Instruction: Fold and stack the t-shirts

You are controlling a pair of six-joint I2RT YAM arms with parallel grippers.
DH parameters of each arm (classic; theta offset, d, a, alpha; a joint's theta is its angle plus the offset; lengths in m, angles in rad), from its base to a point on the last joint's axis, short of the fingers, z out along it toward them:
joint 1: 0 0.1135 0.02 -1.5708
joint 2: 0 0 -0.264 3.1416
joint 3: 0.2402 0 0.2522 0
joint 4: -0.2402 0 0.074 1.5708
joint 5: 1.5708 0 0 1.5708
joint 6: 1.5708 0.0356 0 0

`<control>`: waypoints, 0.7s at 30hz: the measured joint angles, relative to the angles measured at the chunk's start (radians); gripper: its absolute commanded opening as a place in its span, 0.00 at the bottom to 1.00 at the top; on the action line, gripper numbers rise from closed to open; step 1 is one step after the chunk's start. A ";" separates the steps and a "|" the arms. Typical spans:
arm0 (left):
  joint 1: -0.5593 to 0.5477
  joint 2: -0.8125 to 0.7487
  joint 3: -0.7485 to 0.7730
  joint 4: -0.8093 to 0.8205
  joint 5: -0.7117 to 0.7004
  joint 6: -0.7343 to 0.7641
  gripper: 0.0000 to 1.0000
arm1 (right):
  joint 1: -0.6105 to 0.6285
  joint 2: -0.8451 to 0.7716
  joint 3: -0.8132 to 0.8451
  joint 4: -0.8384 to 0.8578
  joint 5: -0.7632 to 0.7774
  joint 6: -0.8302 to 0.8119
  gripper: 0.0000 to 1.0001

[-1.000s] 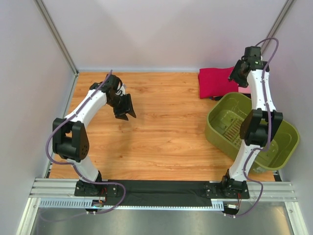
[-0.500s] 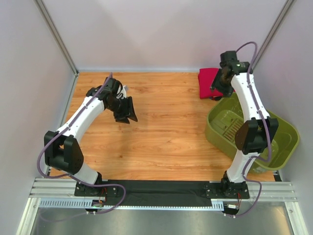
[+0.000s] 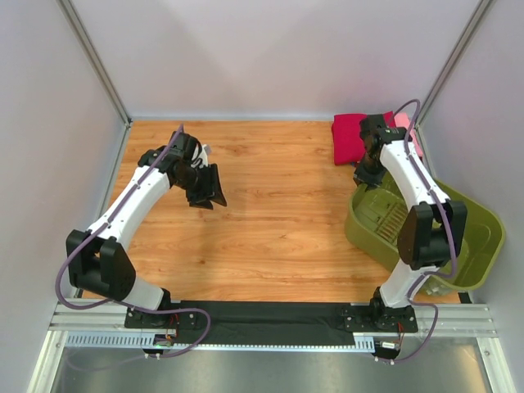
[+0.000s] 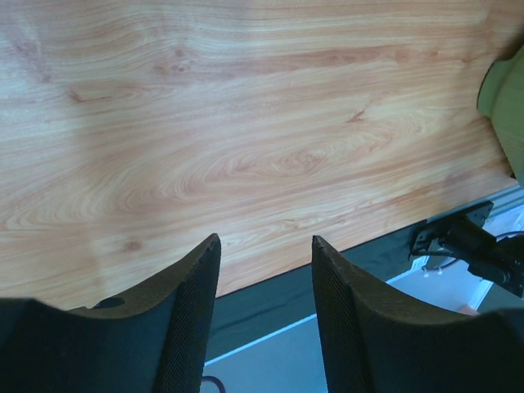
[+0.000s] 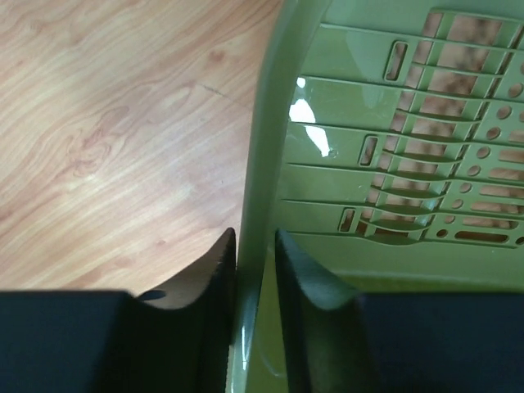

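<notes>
- Right gripper (image 5: 255,239) is pinching the olive-green basket (image 5: 270,123) by its left rim, jaws narrow, one finger on each side of the wall.
- Left gripper (image 4: 266,246) is hanging wide and empty, well left of the basket.
- Crimson t-shirt (image 3: 352,139) is lying just behind the basket (pink one (image 3: 404,121) peeking beside it).
- My guess: it's shifting the basket aside, and the next move needs a steady drag without tipping.

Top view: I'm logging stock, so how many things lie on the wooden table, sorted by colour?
Crimson-red folded cloth t-shirt: 1
Pink cloth, only partly in view: 1
Olive-green plastic basket: 1
Dark cloth, mostly hidden under the crimson one: 1
Total: 4
</notes>
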 measured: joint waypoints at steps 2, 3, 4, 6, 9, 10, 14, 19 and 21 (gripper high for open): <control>0.000 -0.002 0.000 0.000 -0.002 0.000 0.56 | 0.008 -0.036 -0.032 0.005 -0.006 0.000 0.17; 0.000 -0.003 0.000 0.000 -0.002 0.000 0.56 | 0.011 -0.062 -0.052 0.006 -0.006 0.000 0.15; 0.000 -0.004 0.000 0.000 -0.002 0.000 0.56 | 0.012 -0.081 -0.066 0.007 -0.007 -0.001 0.13; 0.000 -0.005 0.000 0.000 -0.002 0.000 0.56 | 0.013 -0.136 -0.103 0.007 -0.007 0.003 0.05; 0.000 -0.008 -0.001 0.000 -0.002 -0.001 0.56 | 0.018 -0.217 -0.159 0.008 -0.021 0.007 0.00; 0.000 -0.011 -0.002 0.001 -0.002 -0.001 0.56 | 0.021 -0.241 -0.177 0.012 -0.029 0.006 0.00; 0.000 -0.026 -0.014 0.002 -0.008 -0.002 0.56 | 0.042 -0.329 -0.246 0.032 -0.066 0.000 0.00; 0.028 -0.048 -0.016 -0.002 -0.097 -0.005 0.56 | 0.204 -0.341 -0.242 -0.012 -0.018 0.045 0.00; 0.083 -0.050 -0.015 -0.001 -0.118 -0.012 0.56 | 0.335 -0.319 -0.208 -0.051 0.013 0.087 0.00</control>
